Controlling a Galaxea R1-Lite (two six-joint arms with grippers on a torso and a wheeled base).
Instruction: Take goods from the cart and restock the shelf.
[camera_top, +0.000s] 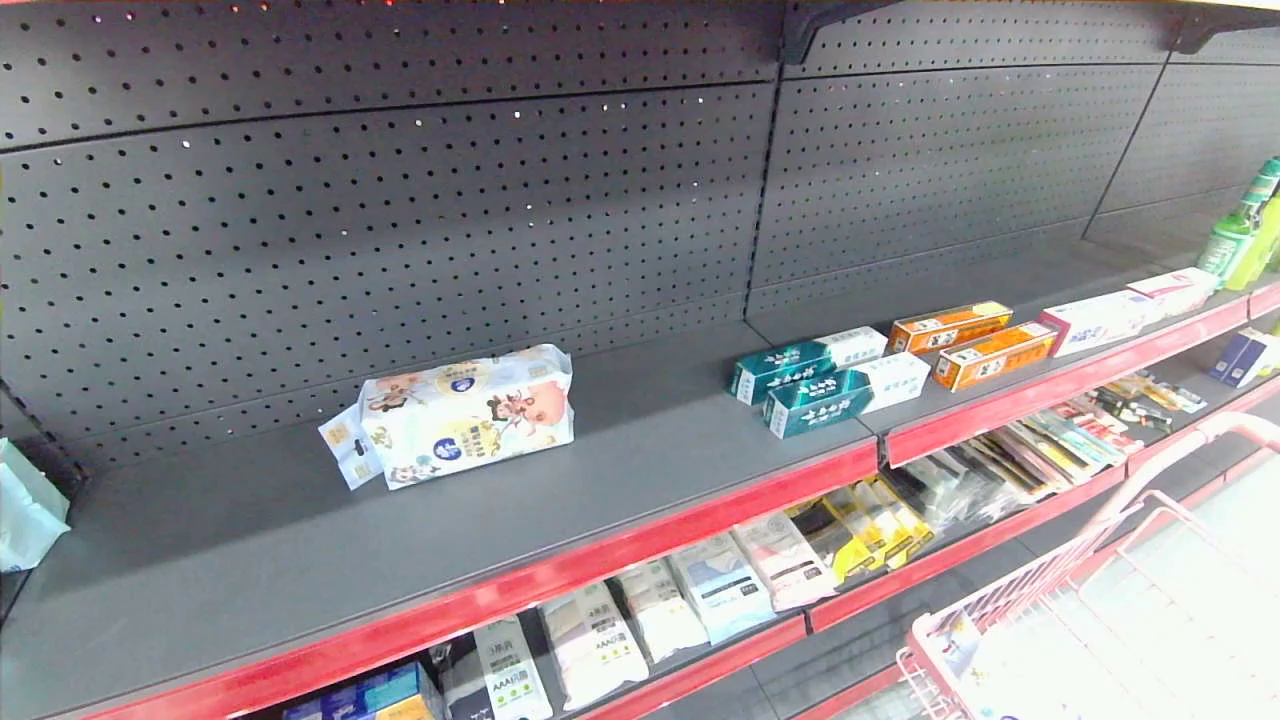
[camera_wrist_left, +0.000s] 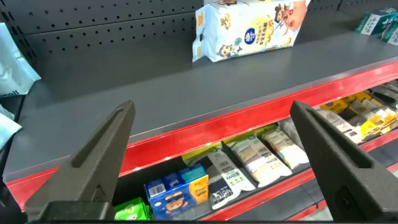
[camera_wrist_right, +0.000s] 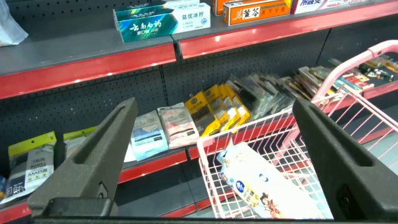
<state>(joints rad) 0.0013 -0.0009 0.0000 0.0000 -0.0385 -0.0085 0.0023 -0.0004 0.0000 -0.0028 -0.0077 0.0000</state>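
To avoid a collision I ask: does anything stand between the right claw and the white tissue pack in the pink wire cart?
Nothing visible does. The open right claw faces the white printed soft tissue pack lying uncovered inside the pink wire cart; only the cart's rim runs near it.

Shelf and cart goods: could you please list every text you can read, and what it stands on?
Only some print reads clearly enough to quote.
Tissue pack: print blurred.
Green boxes: "云南白药" and "益优冰柠".
Orange boxes: "黄芩".
Pack in the cart: print blurred.
Lower-shelf packs: "AAA", other print too small.
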